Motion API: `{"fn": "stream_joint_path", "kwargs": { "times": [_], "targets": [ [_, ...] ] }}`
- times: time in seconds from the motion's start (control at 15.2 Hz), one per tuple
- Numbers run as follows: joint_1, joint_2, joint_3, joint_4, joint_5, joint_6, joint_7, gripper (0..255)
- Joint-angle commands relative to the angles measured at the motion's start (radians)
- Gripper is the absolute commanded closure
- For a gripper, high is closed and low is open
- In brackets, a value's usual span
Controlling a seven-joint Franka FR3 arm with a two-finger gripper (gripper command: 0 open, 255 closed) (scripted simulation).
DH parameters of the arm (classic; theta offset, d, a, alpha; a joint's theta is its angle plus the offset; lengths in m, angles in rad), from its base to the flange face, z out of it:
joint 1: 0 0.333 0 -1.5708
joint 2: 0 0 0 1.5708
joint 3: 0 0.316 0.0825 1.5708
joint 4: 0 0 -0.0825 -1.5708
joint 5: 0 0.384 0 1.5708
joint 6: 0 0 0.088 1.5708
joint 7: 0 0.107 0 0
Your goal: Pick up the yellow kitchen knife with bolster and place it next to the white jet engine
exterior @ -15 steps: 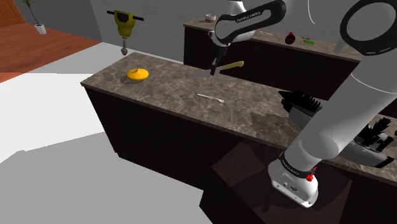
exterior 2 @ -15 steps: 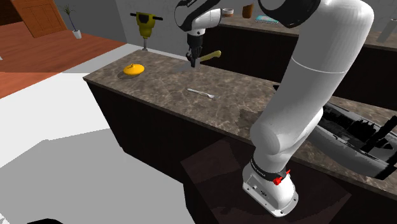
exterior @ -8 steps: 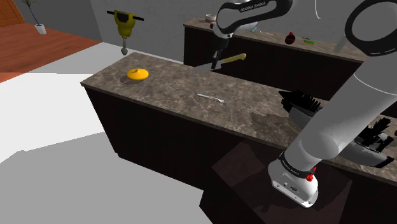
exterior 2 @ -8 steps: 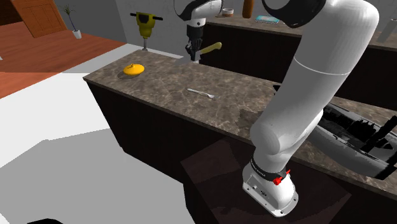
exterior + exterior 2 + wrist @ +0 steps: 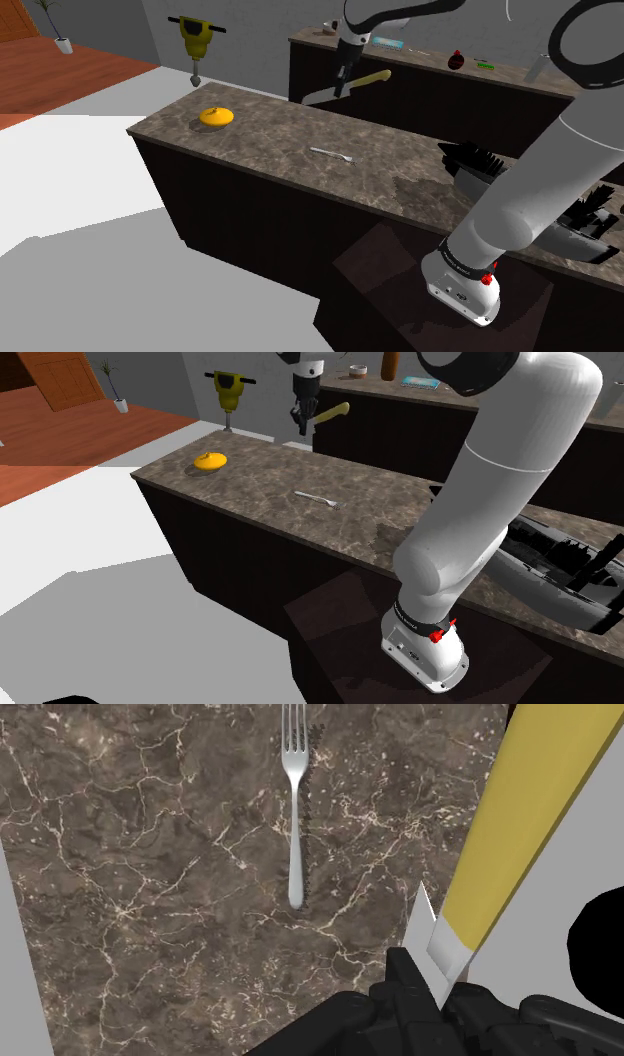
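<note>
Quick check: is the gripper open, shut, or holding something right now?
Gripper: shut on the knife, which is held in the air above the counter.

White arm [image 5: 535, 175] extended high, gripper [image 5: 343, 88] clasping knife [image 5: 370, 77]

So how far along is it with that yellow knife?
Done: the knife is off the marble counter, up in the air. In hand: the fingers clamp it where blade meets handle. Left: carrying it over to the jet engine, which lies on the counter near the stand, and setting it down beside it.
</note>
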Motion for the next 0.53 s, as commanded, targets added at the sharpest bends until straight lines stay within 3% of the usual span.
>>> {"fn": "stream_joint_path", "kwargs": {
  "times": [0.0, 0.26, 0.46],
  "targets": [
    [0.0, -0.004, 0.001, 0.022, -0.001, -0.027, 0.002, 255],
    [0.001, -0.008, 0.001, 0.07, -0.002, -0.078, 0.004, 255],
    [-0.03, -0.05, -0.034, 0.022, -0.003, -0.075, -0.061, 255]
  ]
}}
